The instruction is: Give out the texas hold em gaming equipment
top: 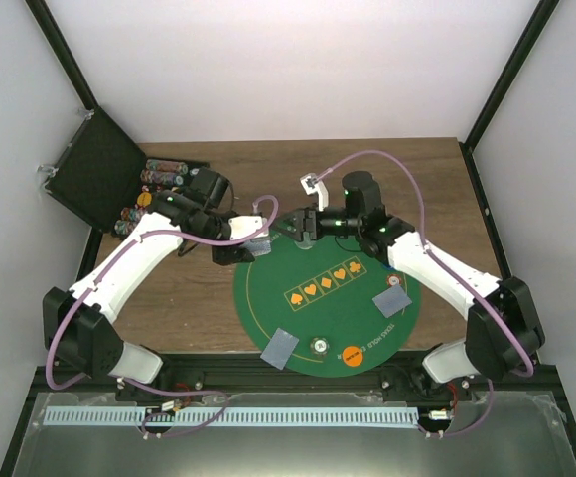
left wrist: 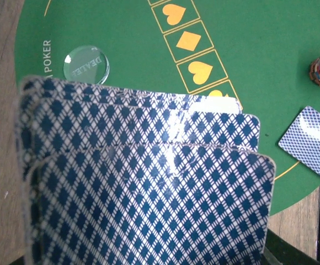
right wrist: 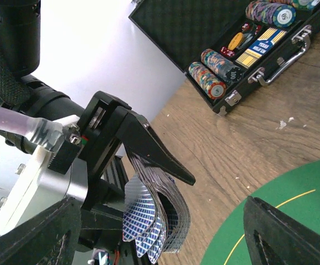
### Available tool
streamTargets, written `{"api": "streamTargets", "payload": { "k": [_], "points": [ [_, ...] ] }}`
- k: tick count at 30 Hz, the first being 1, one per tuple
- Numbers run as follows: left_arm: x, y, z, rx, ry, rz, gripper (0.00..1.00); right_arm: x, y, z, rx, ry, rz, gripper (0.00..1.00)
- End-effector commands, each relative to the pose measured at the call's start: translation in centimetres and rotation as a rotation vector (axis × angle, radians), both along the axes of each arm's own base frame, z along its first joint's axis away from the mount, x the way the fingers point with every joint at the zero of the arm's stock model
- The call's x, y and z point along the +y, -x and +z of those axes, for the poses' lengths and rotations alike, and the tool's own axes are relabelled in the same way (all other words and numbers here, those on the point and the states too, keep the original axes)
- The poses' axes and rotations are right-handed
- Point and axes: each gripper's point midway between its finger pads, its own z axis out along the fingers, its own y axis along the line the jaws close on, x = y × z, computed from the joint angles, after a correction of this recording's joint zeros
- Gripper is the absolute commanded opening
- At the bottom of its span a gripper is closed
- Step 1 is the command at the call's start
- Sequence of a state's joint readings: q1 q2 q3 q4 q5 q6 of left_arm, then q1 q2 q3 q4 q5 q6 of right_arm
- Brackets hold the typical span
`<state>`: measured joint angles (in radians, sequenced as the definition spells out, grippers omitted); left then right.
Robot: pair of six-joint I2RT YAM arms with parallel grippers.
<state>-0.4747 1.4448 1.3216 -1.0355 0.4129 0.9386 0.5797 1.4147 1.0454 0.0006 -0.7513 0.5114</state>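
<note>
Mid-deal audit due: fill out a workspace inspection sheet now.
Surface: wooden table, round green poker mat on it.
Job's things: fan of cards; a card at the mat's near edge, second card at its right; dealer button, orange token near edge; chip stacks in open black case, far left.
Clutter: white specks on the wood.
Grippers: left gripper holding the fan; right gripper open beside it.
Cables: purple cables loop over both arms.
Surroundings: white walls, black frame posts.
</note>
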Motion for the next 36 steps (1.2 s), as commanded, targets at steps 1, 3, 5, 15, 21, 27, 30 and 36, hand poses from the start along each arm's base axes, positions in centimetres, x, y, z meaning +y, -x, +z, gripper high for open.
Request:
{"api": "streamTargets", "payload": {
  "k": [1,3,5,15,21,27,30,36],
  "points": [
    [-0.8,0.4,1.0,0.011,0.045,-0.022,0.54,1.0,0.6,0.8,0.008,-0.082,0.057,0.81],
    [-0.8,0.3,1.0,0.008,0.048,-0.015,0.54,1.5,0.7,0.4,0.01,-0.081,0.067,0.81],
    [-0.9,0.2,1.1,0.007,0.05,-0.011,0.54,1.9,0.8,0.0,0.011,-0.073,0.076,0.81],
    [-0.9,-0.1,1.1,-0.005,0.053,-0.006,0.54,2.9,0.9,-0.9,0.039,-0.095,0.123,0.81],
    [-1.0,-0.2,1.1,-0.006,0.054,-0.003,0.54,3.0,0.1,-1.9,0.053,-0.071,0.086,0.81],
    [-1.3,-0.4,1.2,-0.001,0.064,0.0,0.54,5.2,-0.4,-3.4,0.052,-0.019,0.101,0.82],
    [-1.2,-0.3,1.2,0.0,0.064,0.004,0.54,5.4,-0.7,-3.6,0.049,-0.019,0.09,0.82],
    [-0.8,-0.3,0.8,-0.009,0.042,0.007,0.54,4.3,-1.5,-5.0,0.053,0.057,0.002,0.76]
  ]
}}
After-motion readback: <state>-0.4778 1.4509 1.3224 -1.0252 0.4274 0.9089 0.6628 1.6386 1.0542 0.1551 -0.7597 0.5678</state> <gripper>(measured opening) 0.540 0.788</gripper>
